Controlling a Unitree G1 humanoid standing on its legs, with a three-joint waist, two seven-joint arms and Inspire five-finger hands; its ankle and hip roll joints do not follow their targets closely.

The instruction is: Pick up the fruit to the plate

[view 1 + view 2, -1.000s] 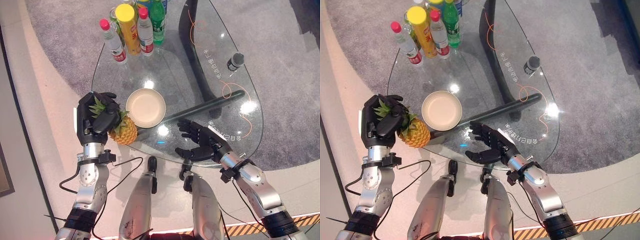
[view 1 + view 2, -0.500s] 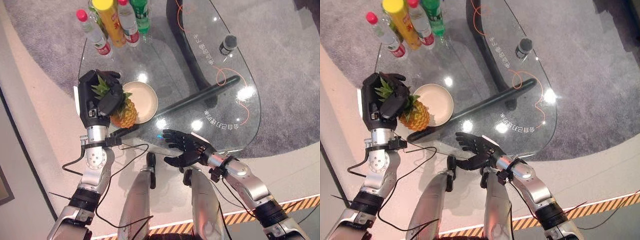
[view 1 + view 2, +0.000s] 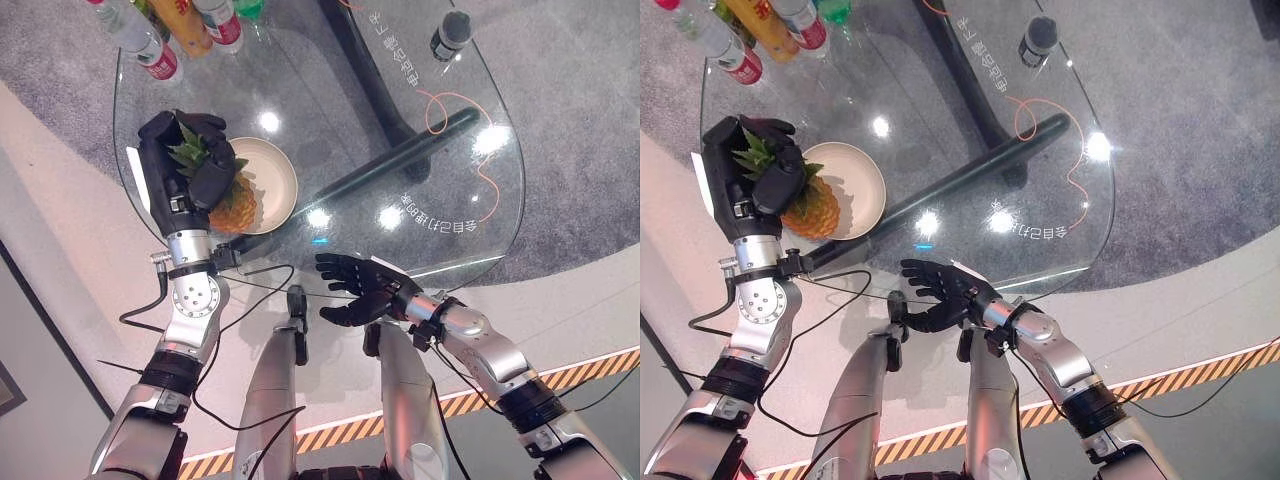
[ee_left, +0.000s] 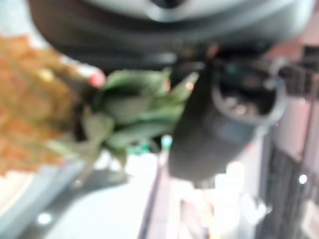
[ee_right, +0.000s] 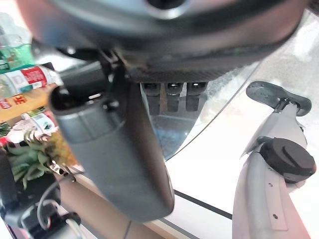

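Above, the left hand clamps the pineapple over the plate's near rim; right hand spread.

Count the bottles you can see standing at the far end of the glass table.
3 show clearly: a clear red-labelled bottle on the left, a yellow bottle beside it, and another clear red-labelled bottle. A green one is cut off at the edge; more may be hidden.

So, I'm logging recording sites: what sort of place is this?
Probably a showroom or exhibition floor, not a home: a clear glass table stands on grey carpet, with black-and-yellow hazard tape on the floor and assorted drink bottles.
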